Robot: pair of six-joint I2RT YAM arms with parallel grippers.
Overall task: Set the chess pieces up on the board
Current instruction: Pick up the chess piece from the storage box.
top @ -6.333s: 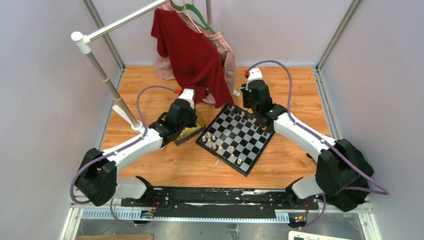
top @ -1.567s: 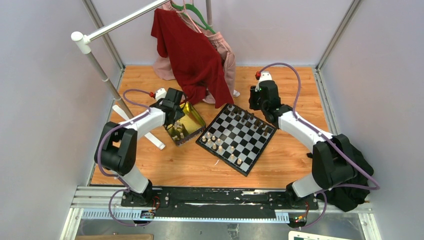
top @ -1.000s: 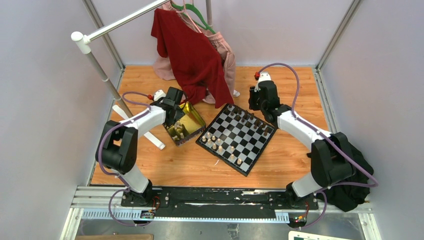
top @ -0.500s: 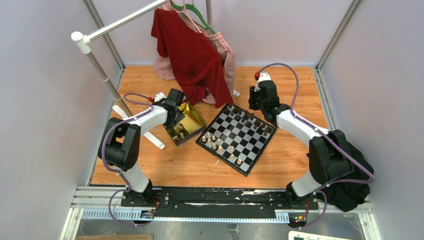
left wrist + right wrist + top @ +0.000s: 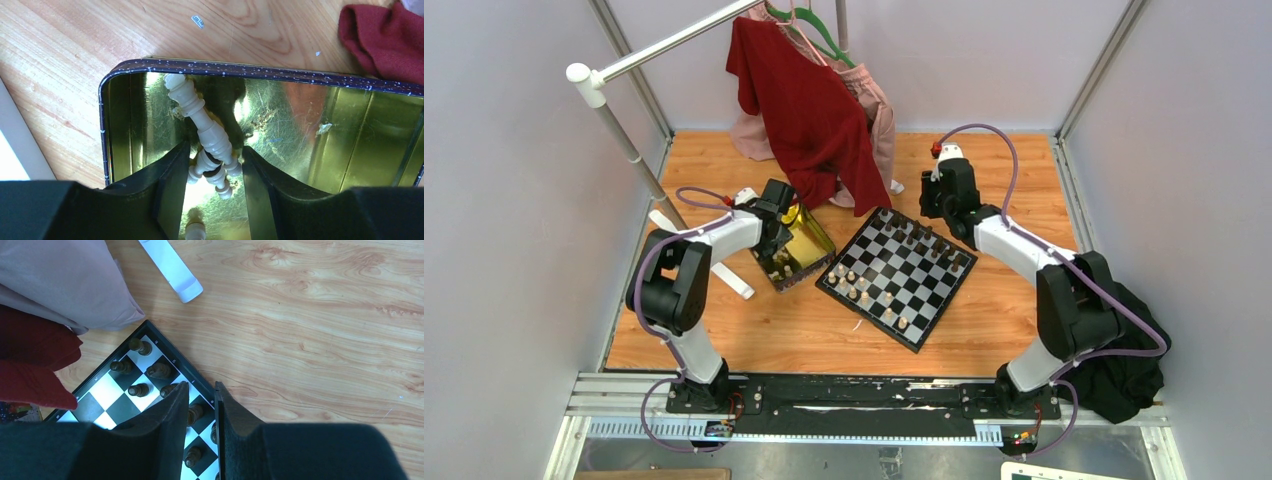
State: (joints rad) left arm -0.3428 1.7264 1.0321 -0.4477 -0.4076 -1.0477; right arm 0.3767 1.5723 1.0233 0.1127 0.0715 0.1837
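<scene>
The checkered board (image 5: 924, 300) lies diagonally at mid-table, with several cream pieces (image 5: 852, 276) along its left side and dark pieces (image 5: 139, 389) along its far right edge. A gold tin (image 5: 350, 130) to the board's left holds more cream pieces (image 5: 207, 127). My left gripper (image 5: 216, 152) is down inside the tin, open, its fingers (image 5: 172, 180) either side of a cluster of cream pieces. My right gripper (image 5: 201, 390) hovers over the board's far corner (image 5: 150, 327), narrowly open and holding nothing. A dark piece (image 5: 195, 413) stands on the board below its gap.
A red shirt (image 5: 809, 100) and a pink garment (image 5: 65, 280) hang from a white rack (image 5: 624, 140) just behind the tin and board. The rack's white foot (image 5: 724, 272) lies left of the tin. Another white foot end (image 5: 172, 270) is near the board's corner. Dark cloth (image 5: 1129, 385) sits at right.
The left arm has folded its elbow back and its gripper has dropped into the tin around the cream pieces. The right gripper has stayed nearly still over the board's far corner.
</scene>
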